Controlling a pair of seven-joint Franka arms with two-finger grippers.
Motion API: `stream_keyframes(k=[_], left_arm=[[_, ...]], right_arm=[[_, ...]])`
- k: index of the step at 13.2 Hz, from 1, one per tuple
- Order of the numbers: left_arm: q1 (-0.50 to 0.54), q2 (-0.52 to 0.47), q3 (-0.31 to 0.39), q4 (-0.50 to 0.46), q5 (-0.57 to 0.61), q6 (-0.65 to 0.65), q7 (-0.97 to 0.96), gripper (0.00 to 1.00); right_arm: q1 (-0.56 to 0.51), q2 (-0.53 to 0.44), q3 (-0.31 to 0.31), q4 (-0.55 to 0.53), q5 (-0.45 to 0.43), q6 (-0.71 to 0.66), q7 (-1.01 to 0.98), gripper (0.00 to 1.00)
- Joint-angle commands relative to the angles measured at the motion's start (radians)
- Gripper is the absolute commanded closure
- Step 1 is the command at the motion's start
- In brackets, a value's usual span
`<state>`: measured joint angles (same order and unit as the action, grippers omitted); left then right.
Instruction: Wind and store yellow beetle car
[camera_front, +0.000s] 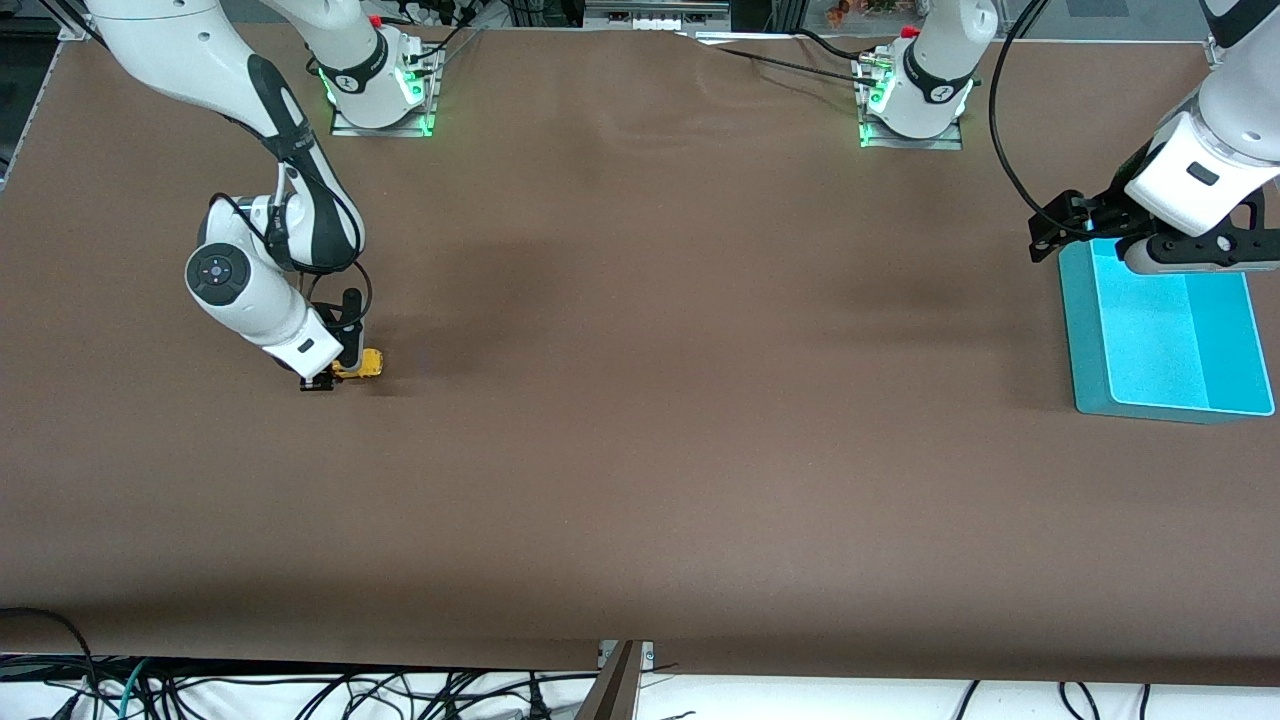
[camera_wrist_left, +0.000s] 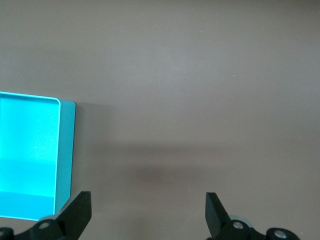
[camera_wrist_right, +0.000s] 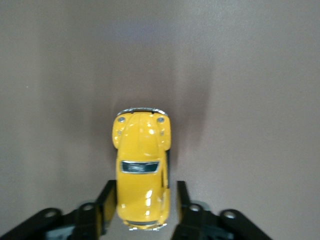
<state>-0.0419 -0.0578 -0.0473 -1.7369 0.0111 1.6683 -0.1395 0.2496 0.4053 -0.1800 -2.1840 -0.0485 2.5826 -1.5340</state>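
While down on table (camera_front: 640, 450) at right arm's end, right pincer (camera_wrist_right: 143, 207) narrowed around yellow beetle car (camera_wrist_right: 142, 172), fingers flanking rear sides. Left pincer (camera_wrist_left: 147, 212) spread wide, empty, waiting over teal tray (camera_front: 1085, 330) edge.

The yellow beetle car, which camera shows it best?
The right wrist view: the yellow beetle car fills the middle, roof and windscreen plain, between the right gripper's fingers. The front view shows only a tiny yellow speck under that gripper. The left wrist view misses it.
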Motion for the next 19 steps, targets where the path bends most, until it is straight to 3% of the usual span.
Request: stream_keyframes(k=[1, 2, 6, 16, 19], left_arm=[[-0.006, 0.010, 0.004, 0.028, -0.010, -0.025, -0.002, 0.00], [-0.006, 0.010, 0.004, 0.028, -0.010, -0.025, -0.002, 0.00], [-0.006, 0.010, 0.004, 0.028, -0.010, -0.025, -0.002, 0.00], [-0.006, 0.010, 0.004, 0.028, -0.010, -0.025, -0.002, 0.00], [-0.006, 0.010, 0.004, 0.028, -0.010, -0.025, -0.002, 0.00]], right_arm=[[-0.006, -0.033, 0.005, -0.028, 0.007, 0.013, -0.020, 0.83], [-0.006, -0.031, 0.007, -0.027, 0.009, 0.013, -0.017, 0.87], [-0.013, -0.008, 0.005, -0.028, 0.035, 0.014, -0.020, 0.87], [-0.291, 0.058, 0.008, -0.020, 0.033, 0.110, -0.253, 0.86], [-0.309, 0.064, 0.010, -0.019, 0.033, 0.122, -0.262, 0.85]])
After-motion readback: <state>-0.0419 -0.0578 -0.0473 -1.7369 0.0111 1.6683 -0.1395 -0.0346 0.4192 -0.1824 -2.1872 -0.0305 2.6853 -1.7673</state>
